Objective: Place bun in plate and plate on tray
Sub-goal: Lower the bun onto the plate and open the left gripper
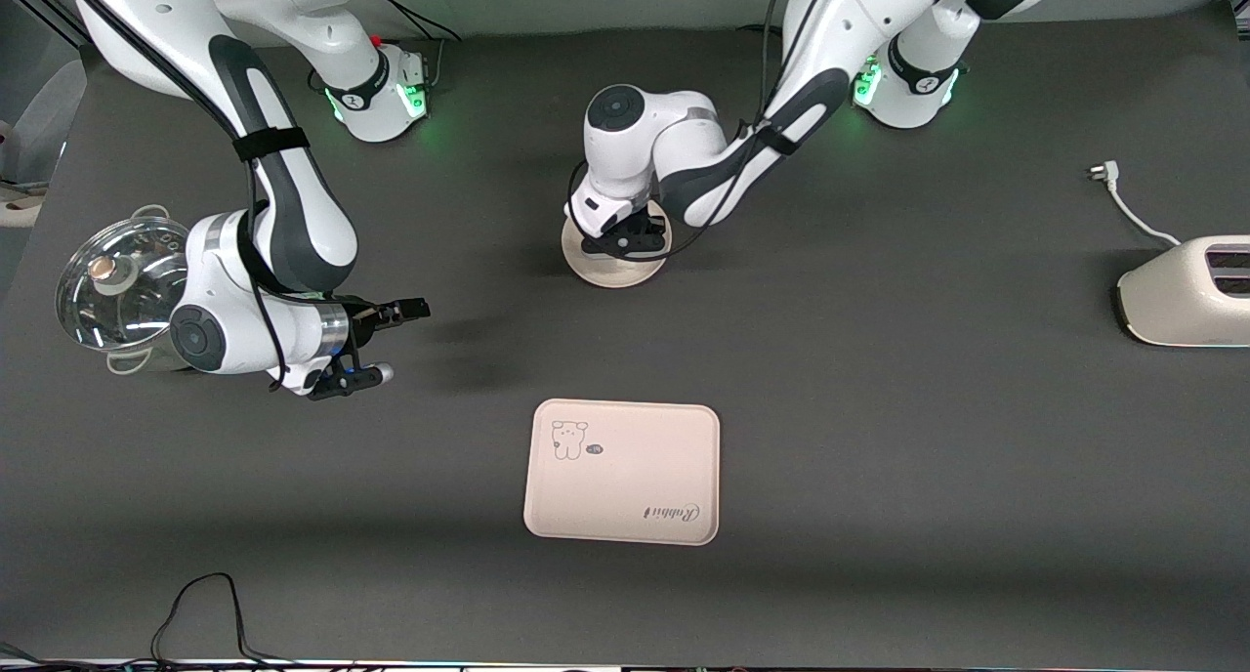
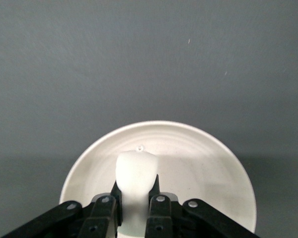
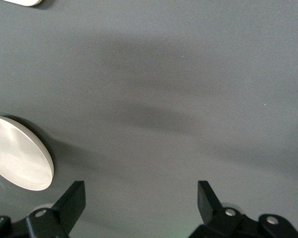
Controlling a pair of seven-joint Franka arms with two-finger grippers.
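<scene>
Bun (image 2: 135,183): cream-white, oblong, pinched between the fingers (image 2: 105,210) of the left gripper (image 1: 625,234) directly over the plate (image 1: 610,267); from the left wrist view, its free end pointing across the dish's middle. Whether it already touches the plate surface cannot be told. In the front view, hidden under the left wrist.

Plate: round, cream-beige, raised rim, flat on the dark table (image 1: 879,408) near the middle, closer to the arm bases than the tray (image 1: 622,472); partly covered by the left gripper, with only the rim edge nearer the front camera showing. Also seen at the edge of the right wrist view (image 3: 17,161).

Left gripper: jaws clamped narrow on the bun, low over the plate, arm reaching in from its base.

Tray: rectangular, rounded corners, bear drawing and cursive "Rabbit" lettering, bare, lying nearer the front camera than the plate and well apart from it.

Right gripper (image 1: 386,345): fingers (image 3: 69,203) spread wide, holding nothing, hanging above bare table between the pot and the tray; arm waiting.

Glass-lidded steel pot (image 1: 117,286) at the right arm's end of the table, partly under the right wrist. White toaster (image 1: 1187,291) at the left arm's end, with its white cord and plug (image 1: 1118,193) trailing toward the bases. Black cable (image 1: 205,613) looping along the table edge nearest the front camera.
</scene>
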